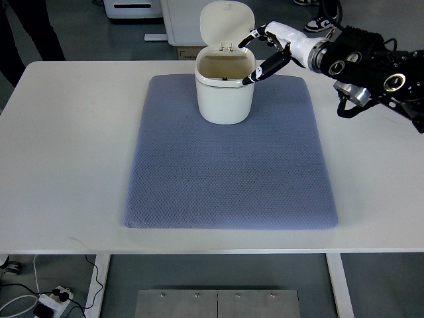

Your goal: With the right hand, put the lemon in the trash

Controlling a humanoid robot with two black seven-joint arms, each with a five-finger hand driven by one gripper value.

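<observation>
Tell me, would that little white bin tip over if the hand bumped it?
Probably it would slide or wobble. The trash bin looks like thin plastic, so likely light. Its raised lid adds height at the back, which may favour tipping. The textured blue mat under it might grip the base. The right hand hovers at its rim.

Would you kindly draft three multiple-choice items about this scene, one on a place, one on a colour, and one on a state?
1. Where does the trash bin stand?
A. on the bare table
B. on the mat, near its far edge
C. on the floor

2. What colour is the mat?
A. blue-grey
B. red
C. green

3. How is the bin's lid?
A. shut
C. flipped up, open
B. lying on the mat

Answers:
1 B, the bin rests on the mat's far part.
2 A, the mat is blue-grey on the white table.
3 C, the lid stands up behind the opening, with the right robot hand at the rim. No lemon shows.
</observation>
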